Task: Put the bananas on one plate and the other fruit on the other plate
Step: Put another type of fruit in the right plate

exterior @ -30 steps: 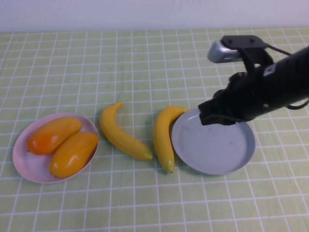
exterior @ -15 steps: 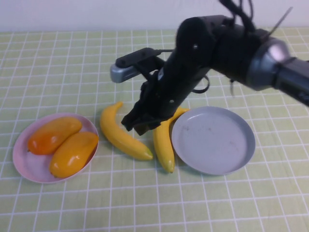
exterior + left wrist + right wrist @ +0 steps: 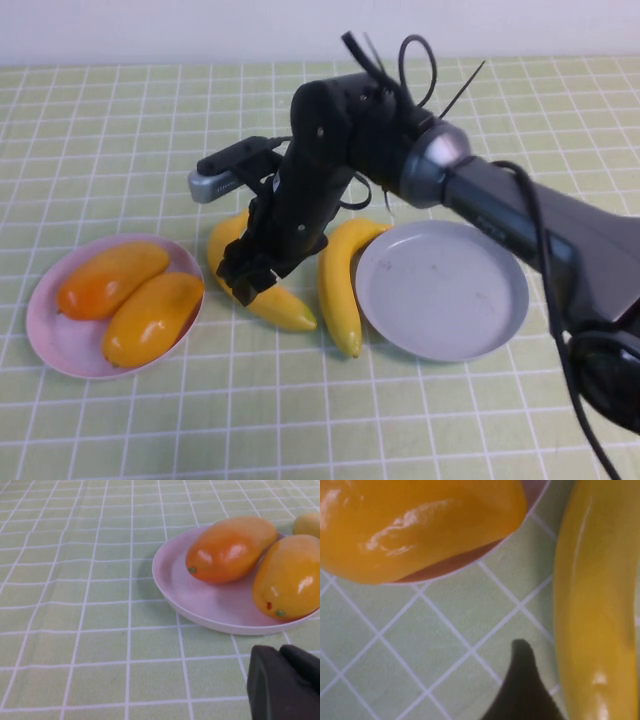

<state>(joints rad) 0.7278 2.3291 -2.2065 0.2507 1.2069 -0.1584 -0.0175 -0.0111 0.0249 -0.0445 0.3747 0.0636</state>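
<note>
Your right gripper [image 3: 245, 280] sits low over the left banana [image 3: 262, 290], right at its middle, on the side facing the pink plate [image 3: 45, 340]; from above you see its dark jaws spread, one finger [image 3: 522, 690] standing on the cloth side of that banana and close against its skin; nothing is pinched between them; whether the finger touches the fruit you cannot tell. The right arm [image 3: 480, 205] reaches in from the right, crossing above the grey-blue plate [image 3: 480, 320] and the upper end of the second banana [image 3: 338, 290].

Both bananas lie on the checked cloth [image 3: 120, 130], between the two plates; the left one runs slantwise, its lower end pointing toward the second; the second curves along the grey-blue plate's left rim, its upper tip touching or just over that rim. The grey-blue plate carries nothing.

The two mangoes lie side by side on the pink plate at the left; the redder mango [image 3: 110, 278] is farther from you, the yellower mango [image 3: 152, 318] nearer and closest to the left banana; the two touch along their length.

Your left gripper [image 3: 285, 685] shows only in its own wrist view, a dark block with the jaws pressed together, holding nothing; it hangs over bare cloth just beside the pink plate's rim, with both mangoes ahead of it.
</note>
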